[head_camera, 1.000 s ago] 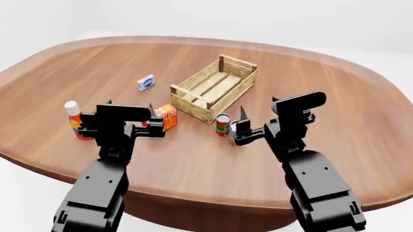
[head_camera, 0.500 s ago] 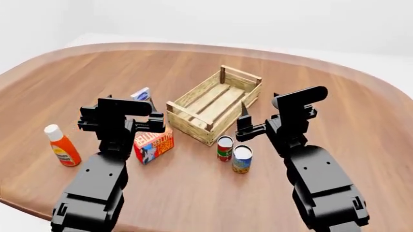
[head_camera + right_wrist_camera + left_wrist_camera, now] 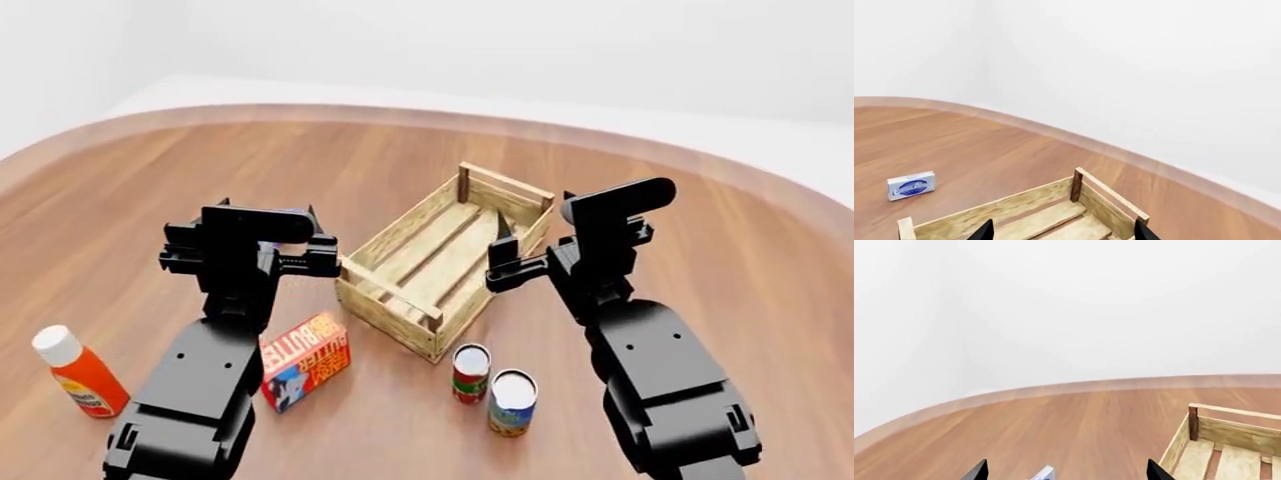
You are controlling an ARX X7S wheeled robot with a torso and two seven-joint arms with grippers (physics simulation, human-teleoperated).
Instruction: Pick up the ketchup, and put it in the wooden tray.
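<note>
Head view: my left gripper (image 3: pixel 267 250) hangs above the wooden table (image 3: pixel 160 190), its fingers spread wide and holding nothing. The ketchup (image 3: pixel 78 372) stands upright near the table's front-left edge, well apart from that gripper, nearer to me than it and farther to my left, beside the lower part of my left arm. The wooden tray (image 3: pixel 441 265) sits at centre, between my two arms, with nothing lying in it.

My right gripper (image 3: pixel 505 250) hovers at the tray's right side, its fingers likewise parted and holding nothing.

A red butter box (image 3: pixel 304 360) lies just in front of the tray's near-left corner, between the ketchup and the tray. Two cans, a small red-labelled can (image 3: pixel 469 372) and a white-topped can (image 3: pixel 510 402), stand side by side in front of the tray's near corner.

Left wrist view: two dark fingertips (image 3: pixel 976 471) frame the table and a small blue-and-white packet, with one tray corner post in sight.

Right wrist view: a small blue-and-white packet (image 3: pixel 911 185) lies on the table beyond the tray
</note>
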